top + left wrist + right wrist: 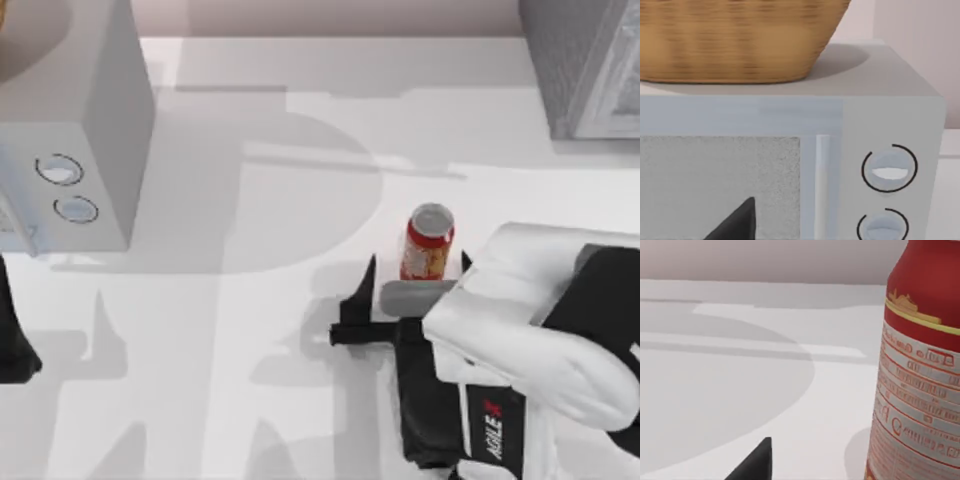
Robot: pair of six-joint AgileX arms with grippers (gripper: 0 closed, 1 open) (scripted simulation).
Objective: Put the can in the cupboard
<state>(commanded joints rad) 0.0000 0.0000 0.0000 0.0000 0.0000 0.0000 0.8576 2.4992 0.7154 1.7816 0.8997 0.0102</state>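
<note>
The can [430, 242] stands upright on the white table, right of centre; it is red with a silver top and a yellow-orange label. My right gripper [418, 264] is open at the can's near side, one dark finger [368, 280] to its left and the other tip just to its right. The right wrist view has the can [922, 375] close up, with one fingertip [757, 464] apart from it. The cupboard [585, 65], dark grey and speckled, sits at the far right corner. My left arm [15, 345] is parked at the left edge, its fingertip [737, 225] off to one side of the view.
A smooth pale-grey box [80, 140] with two round rings stands at the far left, facing the left wrist camera [790, 165]. A wicker basket [735, 40] rests on top of it. Open white table lies between the can and the cupboard.
</note>
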